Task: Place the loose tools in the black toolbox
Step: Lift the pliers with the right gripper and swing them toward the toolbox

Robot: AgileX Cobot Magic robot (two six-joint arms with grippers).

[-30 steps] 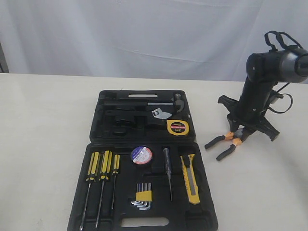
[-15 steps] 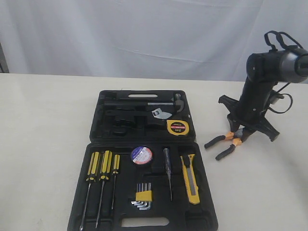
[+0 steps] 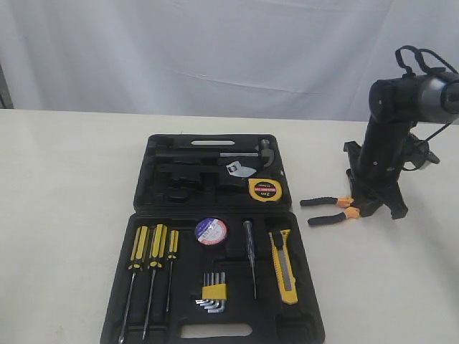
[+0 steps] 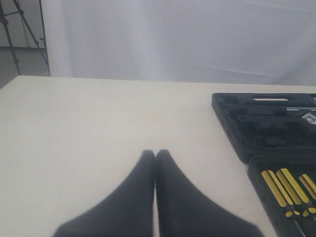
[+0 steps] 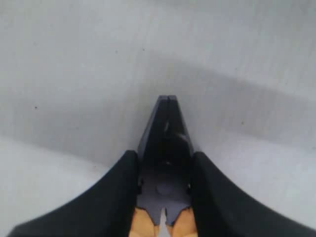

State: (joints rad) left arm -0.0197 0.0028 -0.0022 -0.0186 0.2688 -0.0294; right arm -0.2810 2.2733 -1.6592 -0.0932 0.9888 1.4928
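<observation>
The black toolbox (image 3: 307,315) lies open in the middle of the table. In its recesses sit the yellow tape measure (image 3: 264,189), the white-and-blue tape roll (image 3: 211,231) and the yellow-black utility knife (image 3: 284,266). To the right of the box, my right gripper (image 3: 361,206) is shut on the head of the orange-black pliers (image 3: 324,211). Their handles point left toward the box, low over the table. The right wrist view shows the pliers' head (image 5: 166,118) clamped in my right gripper (image 5: 165,155). My left gripper (image 4: 155,154) is shut and empty over bare table, with the toolbox (image 4: 232,128) off to one side.
Yellow-handled screwdrivers (image 3: 150,251), a hex key set (image 3: 213,292), a thin probe tool (image 3: 249,251) and a hammer (image 3: 247,153) also sit in the box. A white curtain hangs behind the table. The right arm (image 3: 387,136) stands upright over the table's right side.
The right wrist has turned and shifted slightly right. The pliers have swung from a down-left slant to nearly level, handles pointing left. The left gripper has no earlier view.
</observation>
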